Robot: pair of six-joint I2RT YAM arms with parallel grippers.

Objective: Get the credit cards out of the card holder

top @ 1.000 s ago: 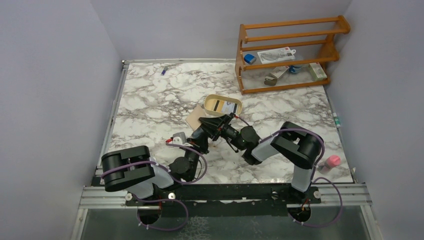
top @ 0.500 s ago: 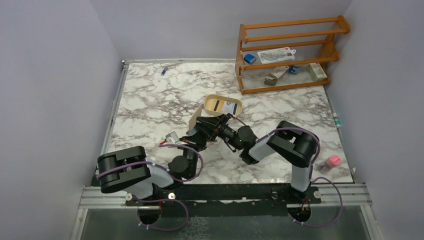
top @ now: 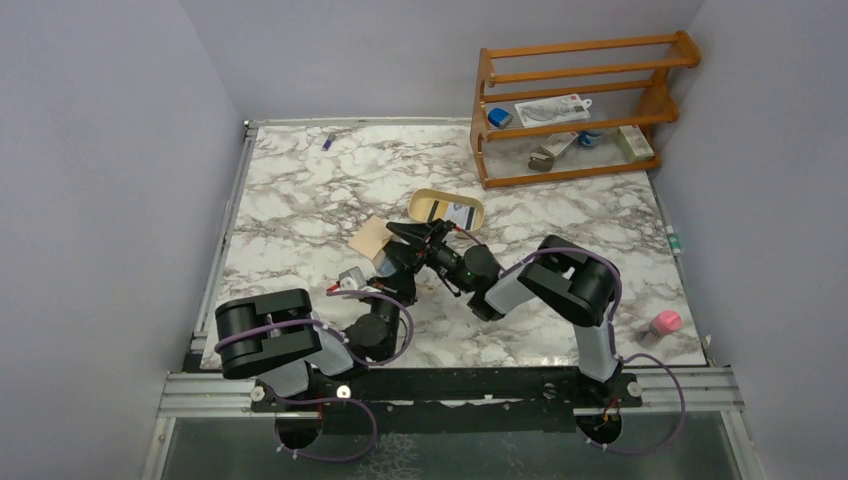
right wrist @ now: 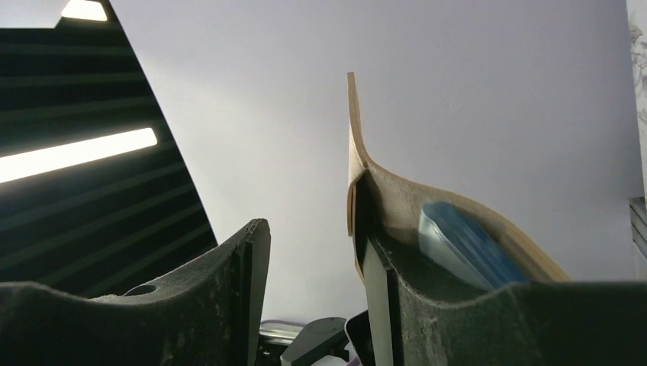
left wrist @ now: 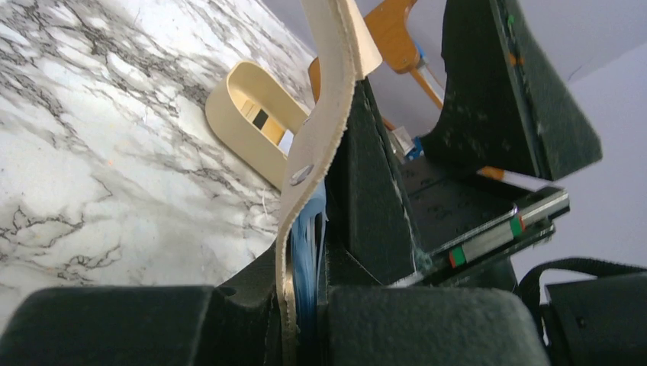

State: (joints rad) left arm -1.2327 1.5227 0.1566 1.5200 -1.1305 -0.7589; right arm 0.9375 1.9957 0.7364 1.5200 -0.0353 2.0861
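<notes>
The tan card holder (top: 369,237) is held up off the marble, and my left gripper (top: 385,262) is shut on its lower edge. In the left wrist view its flap (left wrist: 328,99) curves upward, and the pale blue credit cards (left wrist: 307,252) are pinched inside it between my jaws (left wrist: 305,305). My right gripper (top: 412,238) meets the holder from the right and stands open (right wrist: 313,229) with nothing between its fingers. One right finger (right wrist: 381,297) lies against the opened flap (right wrist: 397,191), and a blue card (right wrist: 465,244) shows in the pocket beyond it.
An oval tan tray (top: 418,200) with cards in it sits just behind the grippers; the left wrist also sees this tray (left wrist: 244,107). A wooden rack (top: 580,100) with small items fills the back right. A pink object (top: 665,322) lies near the right edge, and a small blue item (top: 328,141) at the far left.
The card holder's flap has swung open to the left. The right gripper followed it and its jaws have spread wider.
</notes>
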